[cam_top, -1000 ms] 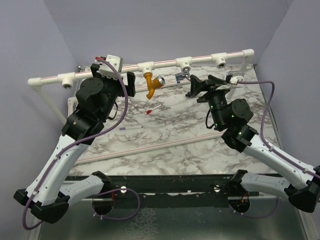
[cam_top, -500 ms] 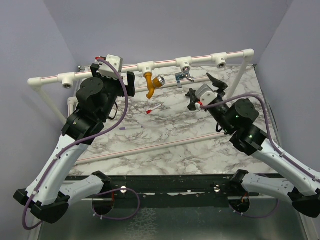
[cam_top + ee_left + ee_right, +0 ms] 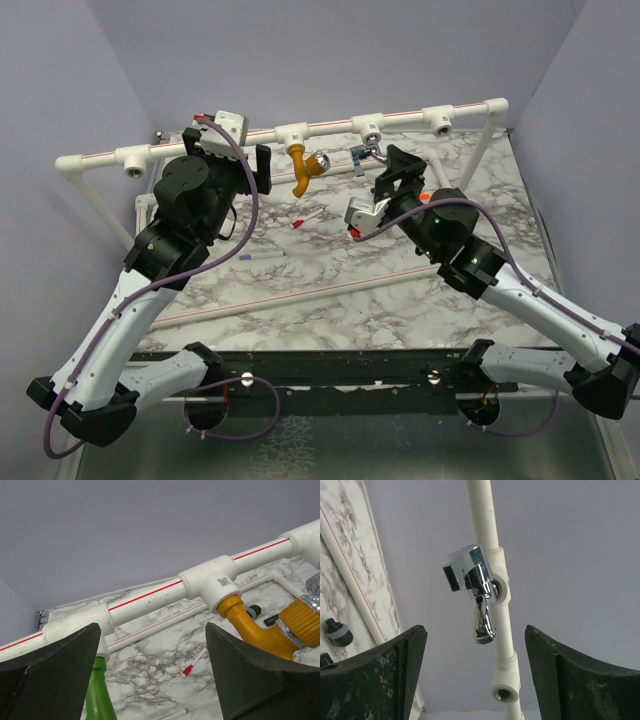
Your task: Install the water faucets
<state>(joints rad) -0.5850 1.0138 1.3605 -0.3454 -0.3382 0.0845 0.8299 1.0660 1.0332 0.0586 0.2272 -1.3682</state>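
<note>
A white pipe rail (image 3: 330, 127) with tee joints runs across the back. The mustard-orange faucet (image 3: 300, 172) with silver knob hangs from one tee, also in the left wrist view (image 3: 260, 630). The grey metal faucet (image 3: 367, 152) sits in the neighbouring tee (image 3: 497, 587), shiny in the right wrist view (image 3: 475, 580). A green faucet (image 3: 98, 692) hangs from a tee beside my left finger; my left arm hides it from above. My left gripper (image 3: 228, 152) (image 3: 152, 630) is open and empty near the rail. My right gripper (image 3: 396, 172) (image 3: 475, 632) is open just short of the grey faucet, touching nothing.
A red-tipped stick (image 3: 307, 218) and a purple-tipped stick (image 3: 262, 256) lie on the marble table (image 3: 330, 310). A long thin pipe (image 3: 300, 292) lies across the table. Small black caps (image 3: 337, 632) rest near the rail. An unfilled tee (image 3: 504, 690) is beside the grey faucet. Purple walls enclose three sides.
My right wrist has rolled and swung left, staying in front of the grey faucet, and its jaws have spread wider. The left arm has not moved.
</note>
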